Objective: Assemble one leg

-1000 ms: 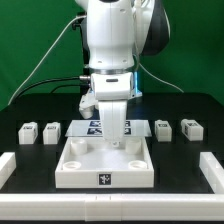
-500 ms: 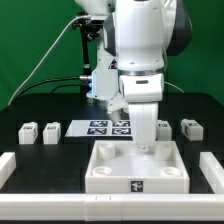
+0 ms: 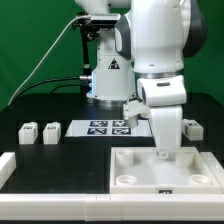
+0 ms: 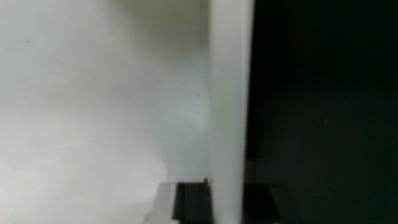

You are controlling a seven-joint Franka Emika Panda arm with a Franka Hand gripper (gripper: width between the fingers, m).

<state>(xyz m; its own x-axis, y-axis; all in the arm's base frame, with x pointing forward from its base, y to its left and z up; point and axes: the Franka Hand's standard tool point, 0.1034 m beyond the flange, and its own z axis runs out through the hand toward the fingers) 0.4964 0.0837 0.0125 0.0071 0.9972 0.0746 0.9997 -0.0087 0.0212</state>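
Note:
My gripper [image 3: 165, 150] is shut on the far wall of the large white square tray [image 3: 140, 172], which lies on the table at the exterior view's right. In the wrist view the tray's thin white wall [image 4: 228, 100] runs between my two dark fingers [image 4: 192, 203], with the gripper [image 4: 228, 205] closed on it. Two small white legs [image 3: 28, 131] [image 3: 51, 130] with tags stand at the exterior view's left. Another leg [image 3: 191, 127] shows partly behind my arm at the right.
The marker board [image 3: 103, 127] lies behind the tray near the robot's base. A white barrier block [image 3: 5, 166] stands at the front left, and a white rail [image 3: 55, 216] runs along the front edge.
My gripper has moved toward the exterior view's right and the tray has slid with it, from in front of the marker board to the right side.

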